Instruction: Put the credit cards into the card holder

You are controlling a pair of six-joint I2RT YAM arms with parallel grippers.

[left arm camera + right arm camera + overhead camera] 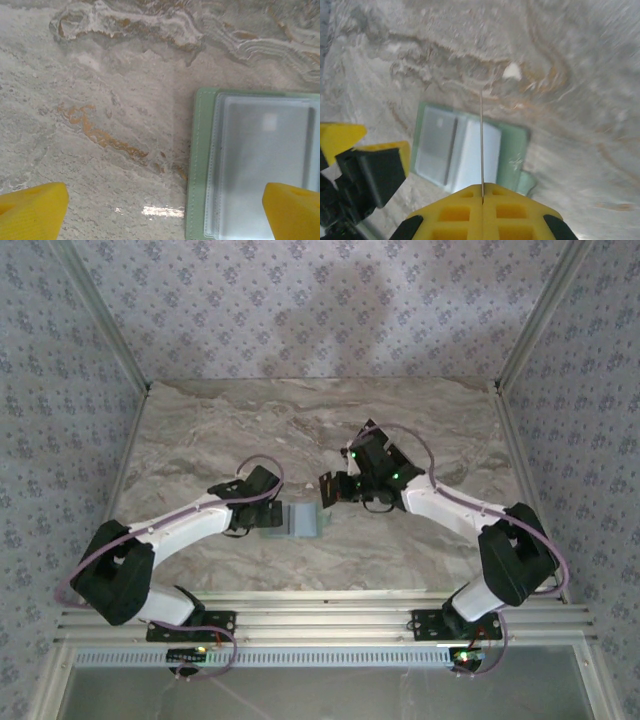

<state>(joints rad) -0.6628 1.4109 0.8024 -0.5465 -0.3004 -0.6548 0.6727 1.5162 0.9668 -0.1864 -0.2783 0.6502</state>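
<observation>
Card holder: the card holder [302, 521] lies opened flat on the bench [200, 430], just toward 6 o'clock of the bench's middle. Its clear pockets face up, so a card can come in from above.
Right claw: the right claw [482, 192] is pinched fully shut on a credit card [481, 135]. It sits at about 1 o'clock of the holder.
Card attitude: it is edge-on, with the thin edge leading over the open holder, probably to meet a pocket mouth.
Left claw: the left claw [165, 202] is spread as wide as it goes and grips nothing, at 9 o'clock of the holder. One finger is over the holder's edge, the other over bare bench.
Likely reason: it is placed to pin the light pouch while the card slides in.
Contact: I cannot tell whether the card's edge touches the holder.
Risk: an unpinned holder may skid under the push.
</observation>
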